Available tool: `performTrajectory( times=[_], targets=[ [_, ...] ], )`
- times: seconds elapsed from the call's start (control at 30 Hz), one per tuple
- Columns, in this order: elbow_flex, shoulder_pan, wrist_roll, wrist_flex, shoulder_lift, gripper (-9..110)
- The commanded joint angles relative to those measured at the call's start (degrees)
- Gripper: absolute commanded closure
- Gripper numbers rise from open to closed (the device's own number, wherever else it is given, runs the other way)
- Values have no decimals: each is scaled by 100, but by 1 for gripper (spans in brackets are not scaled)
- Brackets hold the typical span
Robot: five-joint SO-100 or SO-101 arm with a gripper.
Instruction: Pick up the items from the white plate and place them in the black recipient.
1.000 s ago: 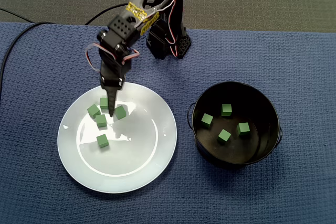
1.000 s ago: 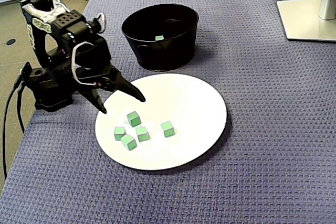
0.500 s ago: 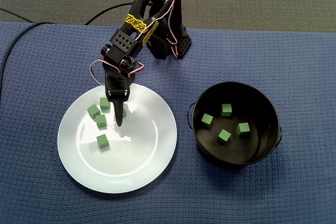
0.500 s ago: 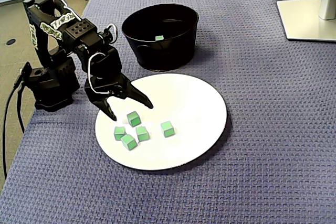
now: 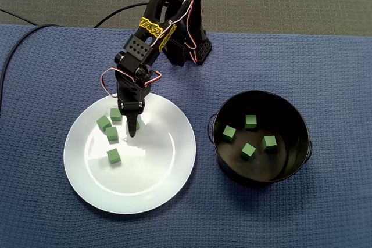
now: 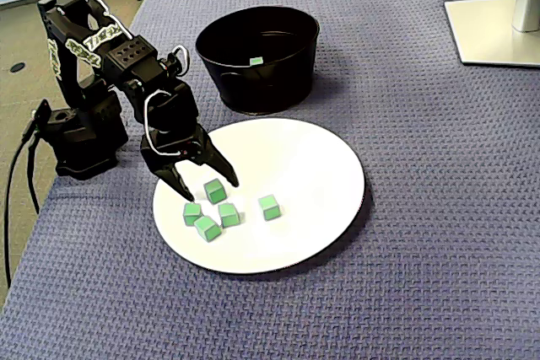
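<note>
End effector (image 6: 210, 192) lower, perhaps astride cube (image 6: 214, 190)

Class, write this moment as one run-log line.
stage: pre-grasp | end effector: open, straddling cube | plate: five cubes | bucket: four cubes

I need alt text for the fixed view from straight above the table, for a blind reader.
A black robot arm points its gripper down onto a white plate with five green cubes, one mostly hidden behind it. To its right in this view, a black bucket holds four more cubes, all on a blue mat.
</note>
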Motion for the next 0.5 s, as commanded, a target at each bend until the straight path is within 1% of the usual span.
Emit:
performTrajectory(
  times=[0.0,0.2,0.33,0.4,0.47],
  targets=[
    [18,18,-53,-105,53,81],
    [97,0,-18,-105,149,85],
    [141,-9,0,-105,220,93],
    [158,-9,0,-105,255,100],
    [158,-9,26,-79,281,102]
  ],
)
